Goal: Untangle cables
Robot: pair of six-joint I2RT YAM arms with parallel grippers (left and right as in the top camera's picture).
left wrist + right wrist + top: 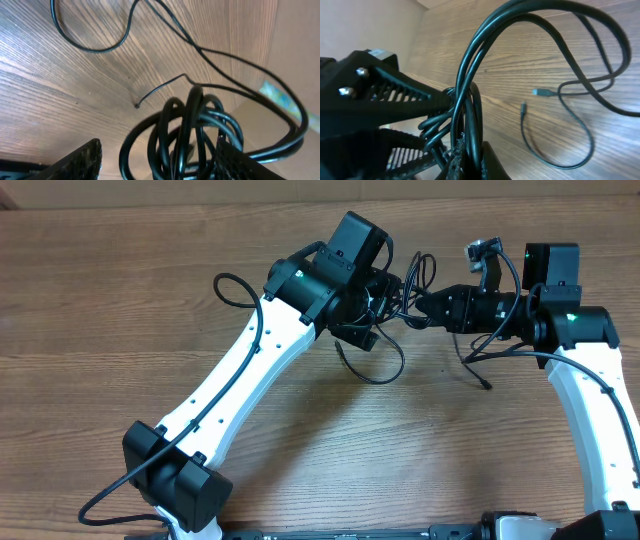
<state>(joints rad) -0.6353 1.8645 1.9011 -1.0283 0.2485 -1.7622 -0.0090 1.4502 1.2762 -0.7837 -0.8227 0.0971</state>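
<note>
The left gripper [388,292] stands with jaws apart, the coiled bundle of the cables [191,120] hanging between its fingers above the table [120,300]. Just to the right, the right gripper [424,306] is clenched on the same bundle. Loose strands dangle above the wood, plug ends [540,92] hanging free.

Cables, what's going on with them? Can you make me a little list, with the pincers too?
cables: black bundle bunched between the two arms, loops hanging above the wooden table
left pincer: jaws apart, bundle between them
right pincer: shut on the cables
plug ends: two hanging loose above the table
tangle: not yet undone
</note>
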